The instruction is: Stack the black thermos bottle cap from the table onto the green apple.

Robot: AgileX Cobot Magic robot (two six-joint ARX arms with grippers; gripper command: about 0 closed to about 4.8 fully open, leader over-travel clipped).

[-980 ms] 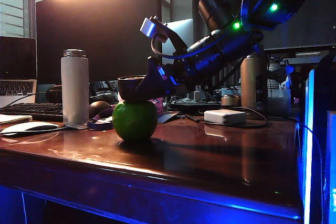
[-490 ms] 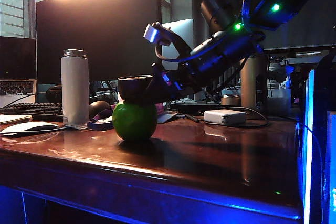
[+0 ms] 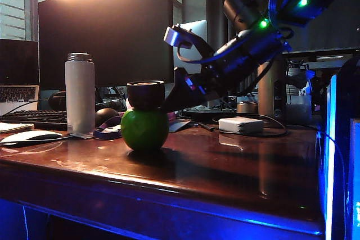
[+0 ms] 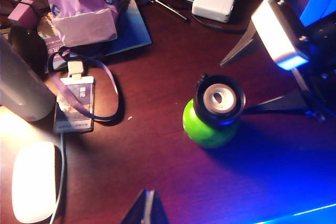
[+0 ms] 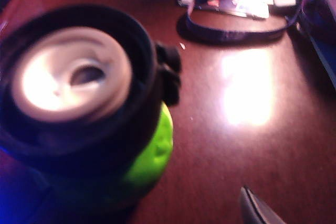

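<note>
Black and angular, the right gripper (image 3: pixel 179 95) hangs just beside the black thermos bottle cap (image 3: pixel 145 94), on the right of the exterior view, its jaws spread and clear of the cap, holding nothing. In the left wrist view the two fingers (image 4: pixel 239 52) run apart from each other beside the cap (image 4: pixel 219 100), neither touching it. The cap sits mouth-up on top of the green apple (image 3: pixel 144 130), showing a pale inner disc in the right wrist view (image 5: pixel 71 74), where the picture is blurred. The apple (image 4: pixel 206 128) stands on the table (image 3: pixel 225 167), a glossy reddish-brown wooden top.

Only a dark tip of the left gripper (image 4: pixel 146 211) shows in its own wrist view, above the table and well apart from the apple; whether it is spread or clenched I cannot tell.

Behind the apple lie a badge on a purple lanyard (image 4: pixel 75 102) and a white power adapter (image 3: pixel 241 125). Farther left stand a white thermos bottle (image 3: pixel 80 95) and a white mouse (image 3: pixel 31 136).
</note>
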